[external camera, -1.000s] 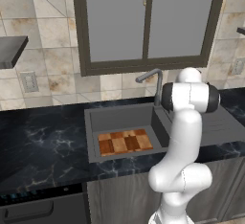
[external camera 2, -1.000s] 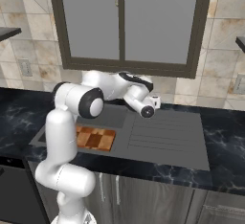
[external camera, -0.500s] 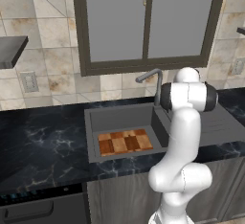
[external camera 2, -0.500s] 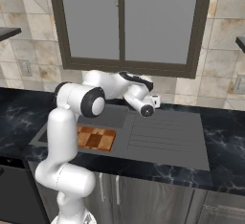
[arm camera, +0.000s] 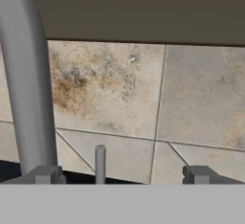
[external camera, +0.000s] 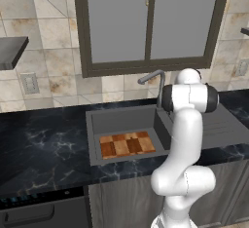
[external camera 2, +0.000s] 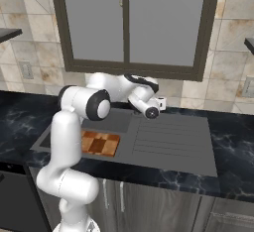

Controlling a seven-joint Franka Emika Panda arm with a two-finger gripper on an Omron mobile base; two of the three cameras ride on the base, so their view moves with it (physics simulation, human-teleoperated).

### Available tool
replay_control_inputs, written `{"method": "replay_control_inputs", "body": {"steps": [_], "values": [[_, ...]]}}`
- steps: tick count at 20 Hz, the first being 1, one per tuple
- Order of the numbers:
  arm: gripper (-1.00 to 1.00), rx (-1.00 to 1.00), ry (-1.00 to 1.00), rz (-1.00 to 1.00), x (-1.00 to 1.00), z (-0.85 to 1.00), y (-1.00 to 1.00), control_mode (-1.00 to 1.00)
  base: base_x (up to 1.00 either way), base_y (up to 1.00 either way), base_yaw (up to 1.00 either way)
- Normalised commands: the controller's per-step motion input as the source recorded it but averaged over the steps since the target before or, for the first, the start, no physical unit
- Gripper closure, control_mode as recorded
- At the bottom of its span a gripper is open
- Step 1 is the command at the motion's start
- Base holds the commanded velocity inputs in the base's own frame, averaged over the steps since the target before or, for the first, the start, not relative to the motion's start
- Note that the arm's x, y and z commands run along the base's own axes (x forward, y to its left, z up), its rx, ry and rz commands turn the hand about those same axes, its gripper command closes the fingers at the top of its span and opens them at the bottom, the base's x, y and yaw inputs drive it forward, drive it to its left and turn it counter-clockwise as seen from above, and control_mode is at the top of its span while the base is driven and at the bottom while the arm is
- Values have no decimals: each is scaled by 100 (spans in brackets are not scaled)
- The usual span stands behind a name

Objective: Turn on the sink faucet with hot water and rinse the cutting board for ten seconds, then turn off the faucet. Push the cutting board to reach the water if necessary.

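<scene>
Cutting board [external camera: 126,144] flat in the sink [external camera: 124,120] basin, toward its front edge, dry. Sink faucet [external camera: 156,86] at the sink's back edge, spout angled left. Gripper [arm camera: 122,174] right of the faucet stem, jaws spread wide, holding nothing; small handle [arm camera: 100,163] stands between fingertips [arm camera: 197,174], tiled wall [arm camera: 143,103] behind.

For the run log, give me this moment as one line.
phase: reaching for tap handle | fingers: open, empty, either side of handle | tap: no water running | cutting board: flat in sink

Matt grey metal sink faucet [arm camera: 26,84]; checkered wooden cutting board [external camera: 126,143].
</scene>
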Motion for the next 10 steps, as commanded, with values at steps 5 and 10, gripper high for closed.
{"method": "replay_control_inputs", "body": {"steps": [5,10], "values": [[-100,0,0,-2,6,-5,3,-100,0,0,0],[-100,0,0,-2,6,-3,1,-100,0,0,0]]}}
